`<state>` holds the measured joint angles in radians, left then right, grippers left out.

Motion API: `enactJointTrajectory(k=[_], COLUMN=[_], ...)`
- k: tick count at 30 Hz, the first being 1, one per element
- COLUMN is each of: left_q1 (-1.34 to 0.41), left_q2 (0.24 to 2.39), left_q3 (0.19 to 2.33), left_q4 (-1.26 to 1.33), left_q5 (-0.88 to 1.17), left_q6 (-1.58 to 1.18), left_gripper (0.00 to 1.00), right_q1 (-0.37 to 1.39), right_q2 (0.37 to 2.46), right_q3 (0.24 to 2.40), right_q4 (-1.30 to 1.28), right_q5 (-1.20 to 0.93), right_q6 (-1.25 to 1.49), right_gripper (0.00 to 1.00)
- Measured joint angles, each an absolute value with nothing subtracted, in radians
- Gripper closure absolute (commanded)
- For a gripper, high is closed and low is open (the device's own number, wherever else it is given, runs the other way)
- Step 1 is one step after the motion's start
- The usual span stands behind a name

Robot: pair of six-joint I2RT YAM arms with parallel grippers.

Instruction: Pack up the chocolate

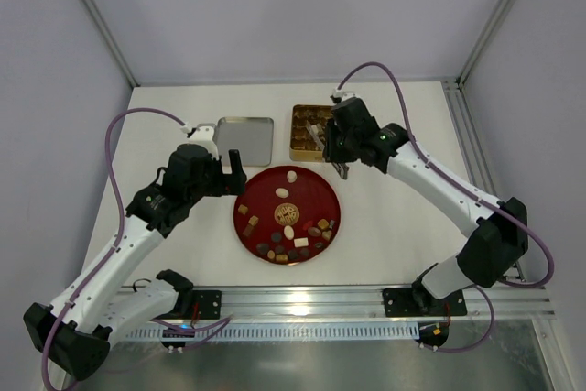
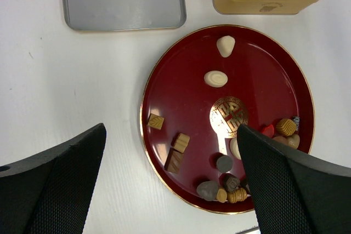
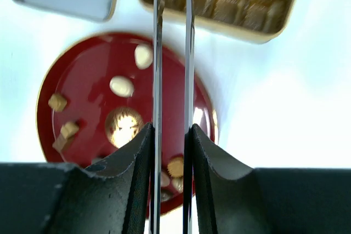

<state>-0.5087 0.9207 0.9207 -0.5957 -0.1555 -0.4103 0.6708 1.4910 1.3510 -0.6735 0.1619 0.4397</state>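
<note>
Nothing here can actually be read. The red plate (image 2: 175, 91) carries a round gold emblem (image 2: 229, 116) at its centre, a crest-like pattern crossed with red, but no letters come clear in it from any view. The gold tin (image 2: 241, 5), at about one o'clock from the plate, has a small embossed mark (image 2: 269, 8) on its near wall, too faint to make out.

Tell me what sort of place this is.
Probably a robotics lab test cell: a left arm and a right arm are bolted to an aluminium rail at the edge of a white table. Plain panels on metal posts enclose it, with chocolates on a red plate.
</note>
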Motion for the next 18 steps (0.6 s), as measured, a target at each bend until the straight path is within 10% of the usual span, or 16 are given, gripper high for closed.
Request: enactJointTrajectory(k=[18], left_q1=[-0.509], left_q2=[0.921], left_q3=[0.921], left_q4=[-0.596], left_q5=[-0.155], left_q6=[-0.41], left_gripper=[0.0], right_q1=[0.566], right_q2=[1.821], right_q3=[1.598], right_q4=[-0.621], right_q5=[0.106], right_q6=[0.373], right_gripper=[0.69])
